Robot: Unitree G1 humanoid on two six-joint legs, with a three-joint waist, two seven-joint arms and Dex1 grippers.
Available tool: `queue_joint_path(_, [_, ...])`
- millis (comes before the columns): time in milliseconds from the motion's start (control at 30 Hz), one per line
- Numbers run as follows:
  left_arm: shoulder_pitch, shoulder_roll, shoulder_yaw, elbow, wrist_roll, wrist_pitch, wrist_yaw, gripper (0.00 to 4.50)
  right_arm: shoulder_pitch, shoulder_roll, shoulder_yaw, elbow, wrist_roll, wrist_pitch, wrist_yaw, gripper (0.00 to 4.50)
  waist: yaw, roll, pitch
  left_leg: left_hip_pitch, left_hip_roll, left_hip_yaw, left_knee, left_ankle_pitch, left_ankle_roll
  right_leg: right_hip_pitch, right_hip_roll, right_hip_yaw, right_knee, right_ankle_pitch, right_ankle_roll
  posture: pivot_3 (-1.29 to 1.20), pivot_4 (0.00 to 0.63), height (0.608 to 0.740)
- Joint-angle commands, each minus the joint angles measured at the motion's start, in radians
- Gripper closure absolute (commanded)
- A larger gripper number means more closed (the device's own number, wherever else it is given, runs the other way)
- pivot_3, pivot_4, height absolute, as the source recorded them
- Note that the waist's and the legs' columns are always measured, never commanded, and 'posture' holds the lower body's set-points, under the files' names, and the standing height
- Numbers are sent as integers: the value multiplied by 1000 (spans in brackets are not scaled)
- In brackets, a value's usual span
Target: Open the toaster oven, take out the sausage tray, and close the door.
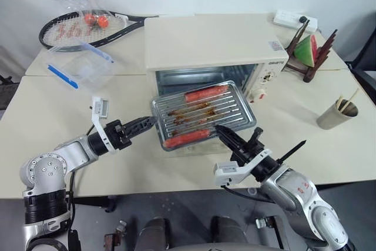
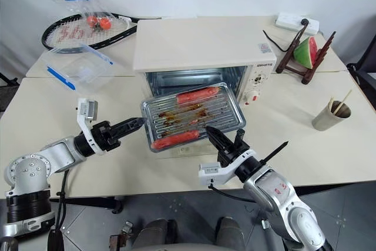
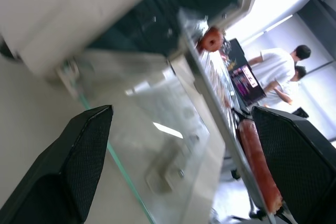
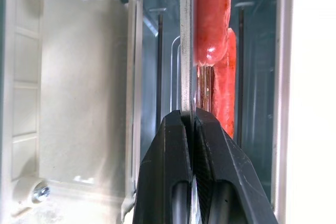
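My right pincer (image 2: 210, 131) is clamped tight on the near rim of the flat silver ridged tray with its long red sausages (image 2: 192, 116). The tray hangs out of the mouth of the cream-white boxy toaster oven (image 2: 202, 45), above the lowered clear glass door (image 3: 157, 129), its far end near the opening. My left pincer (image 2: 137, 123) stands spread wide at the tray's left edge, one finger below and one above, gripping nothing.

To do this pull-out well, I'd bring the left fingers onto the left rim before drawing further, since a single pinch at one edge lets the tray tip and the sausages roll. Then I'd keep it level, clear the door fully, and set it on the pale desk (image 2: 329, 157).

I can't tell whether the tray's far end rests on the rack. The door's bar handle is hidden beneath the tray.
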Motion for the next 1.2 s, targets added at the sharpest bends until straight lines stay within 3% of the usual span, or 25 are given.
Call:
queue_joint_path(33, [-40,12,23,22,-110,93,82,13,3,-5,-41,-59,24,-23,4,4500,3,0,0,0,0,0,0,0,0,0,0,0,0,0,0,0,150,740])
queue_joint_path(200, [-95,1,13,128,-323,185,229,13,18,-13,-68,-69,45,-48,19,4500,17,0,0,1,0,0,1,0,0,0,0,2,0,0,0,0,150,740])
queue_joint_path(467, [-28,6,-113,134,-723,30,514,13,12,-5,-83,-61,55,-66,38,4500,19,0,0,4,0,-3,0,0,0,1,0,5,1,0,0,0,150,740])
queue_joint_path(567, [-17,-5,-151,117,-764,-11,546,13,10,-4,-82,-58,55,-68,40,4500,21,0,0,5,0,-3,0,0,0,2,0,6,1,0,0,0,150,740])
queue_joint_path(700, [-18,-18,-154,132,-764,-52,573,850,1,-2,-87,-58,62,-65,46,4500,21,0,0,6,0,-1,0,0,0,2,0,7,1,0,0,0,150,740])
queue_joint_path(1100, [-23,-10,-176,187,-764,-13,597,4399,26,10,-76,-81,144,-90,83,4500,20,0,0,6,0,1,-1,0,0,2,0,7,0,0,0,0,150,740])
queue_joint_path(1200, [-29,-38,-154,176,-764,-19,636,4456,29,11,-80,-81,172,-94,99,4500,21,-1,0,6,0,1,-1,0,0,2,0,7,0,0,0,0,150,740])
